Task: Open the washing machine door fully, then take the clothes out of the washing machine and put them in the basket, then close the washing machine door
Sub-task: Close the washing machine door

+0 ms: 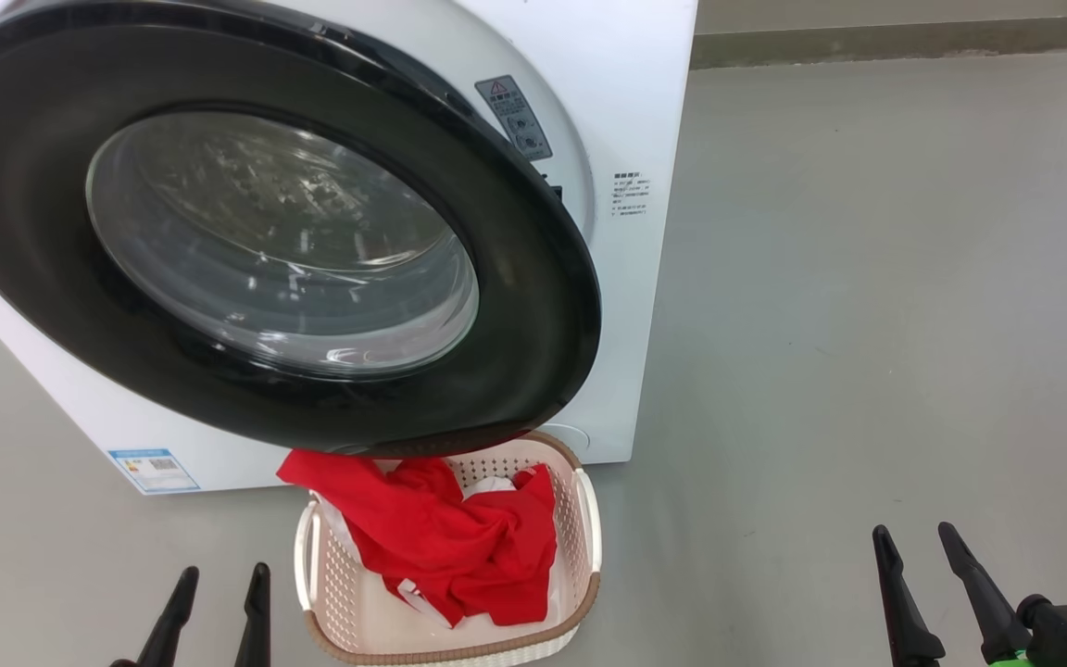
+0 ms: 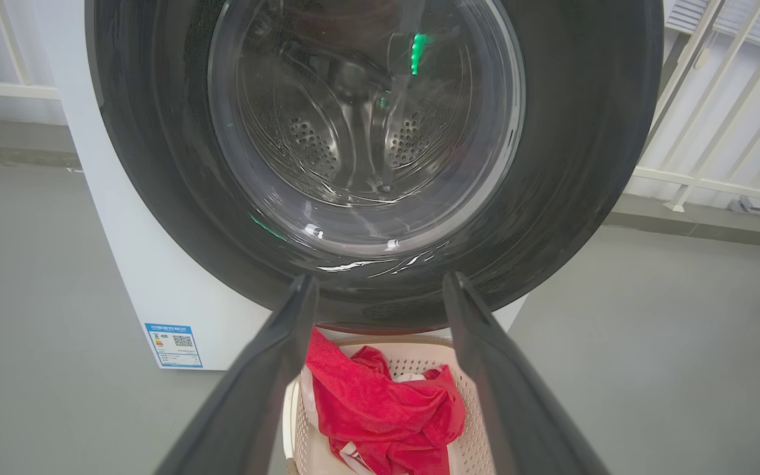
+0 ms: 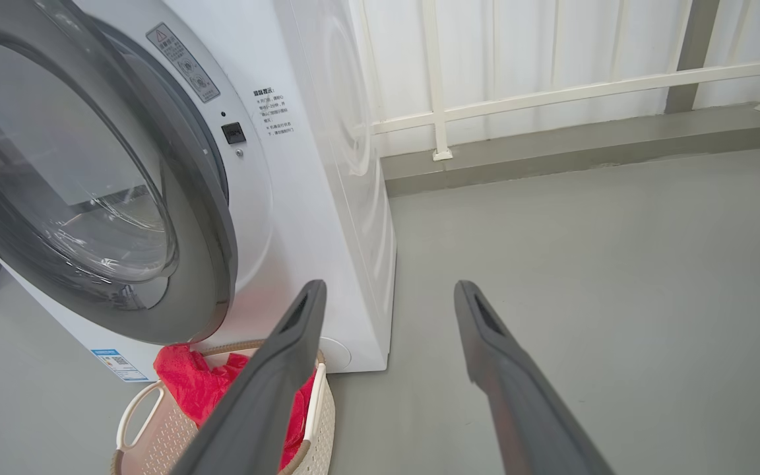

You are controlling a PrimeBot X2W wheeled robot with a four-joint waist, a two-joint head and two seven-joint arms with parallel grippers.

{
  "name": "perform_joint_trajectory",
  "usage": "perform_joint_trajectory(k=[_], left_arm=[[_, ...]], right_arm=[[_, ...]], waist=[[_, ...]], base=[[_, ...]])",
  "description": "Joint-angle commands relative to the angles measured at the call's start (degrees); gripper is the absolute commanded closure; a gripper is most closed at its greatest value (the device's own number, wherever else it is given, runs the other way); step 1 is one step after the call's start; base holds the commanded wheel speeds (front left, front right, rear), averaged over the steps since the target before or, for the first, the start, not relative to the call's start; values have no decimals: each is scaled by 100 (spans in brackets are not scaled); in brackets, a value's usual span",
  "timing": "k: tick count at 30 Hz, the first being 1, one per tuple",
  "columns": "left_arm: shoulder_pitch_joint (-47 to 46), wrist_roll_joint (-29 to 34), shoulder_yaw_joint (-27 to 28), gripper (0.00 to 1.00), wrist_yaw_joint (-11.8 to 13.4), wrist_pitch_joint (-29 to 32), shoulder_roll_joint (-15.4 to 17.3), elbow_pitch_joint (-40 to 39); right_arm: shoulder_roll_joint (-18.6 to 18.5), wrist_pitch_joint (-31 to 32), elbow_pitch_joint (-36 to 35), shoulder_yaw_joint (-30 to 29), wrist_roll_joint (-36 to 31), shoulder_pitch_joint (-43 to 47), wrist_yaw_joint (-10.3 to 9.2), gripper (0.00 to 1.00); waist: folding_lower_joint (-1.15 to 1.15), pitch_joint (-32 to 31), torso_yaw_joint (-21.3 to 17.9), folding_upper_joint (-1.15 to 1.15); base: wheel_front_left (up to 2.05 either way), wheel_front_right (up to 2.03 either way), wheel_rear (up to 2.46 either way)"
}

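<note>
While left pincer (image 1: 224,570) and right pincer (image 1: 913,528) gape empty, smooth grey floor (image 1: 867,324) spreads — white railing (image 3: 433,79) behind.

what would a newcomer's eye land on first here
The washing machine door, a huge glossy black ring round bulging glass, looms ajar at the head view's upper left. Just below it, bright red clothes lie heaped in the cream basket, flanked by the open left gripper and right gripper.

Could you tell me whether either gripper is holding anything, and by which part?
Nothing is held: the left gripper and the right gripper both stand open and empty; the clothes lie in the basket.
</note>
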Motion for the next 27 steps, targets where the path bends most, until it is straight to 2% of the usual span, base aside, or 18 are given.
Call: perform_joint_trajectory(k=[1,4,5,6,7,13,22,27], left_arm=[[-114,-8,178,0,-30,-70,17,-123],[-129,-18,159,0,-30,-70,7,-124],[-134,-24,147,0,-30,-70,1,-121],[-141,-28,132,0,-30,-70,-7,-117],[-170,-25,74,0,-30,-70,-30,-105],[-260,-94,-58,0,-30,-70,-156,-92],[-435,-239,-404,0,-30,-70,-278,-54],[-577,-400,-625,0,-30,-70,-291,-70]], right_arm=[[-92,-37,-155,150,-69,-83,36,0],[-91,-37,-157,174,-60,-95,36,0],[-96,-37,-151,214,-43,-100,36,44],[-99,-37,-145,257,-20,-108,36,65],[-117,-37,-125,352,28,-130,36,100],[-126,-37,-79,687,103,-474,36,100],[-76,-37,72,1320,194,-1547,36,100],[-182,-37,269,1696,298,-2144,36,100]], waist=[[0,10,5,0],[0,23,24,0],[0,31,37,0],[0,37,54,0],[0,61,121,0],[0,172,353,0],[0,431,876,0],[0,655,1176,0]], base=[[0,0,0],[0,0,0],[0,0,0],[0,0,0],[0,0,0],[0,0,0],[0,0,0],[0,0,0]])
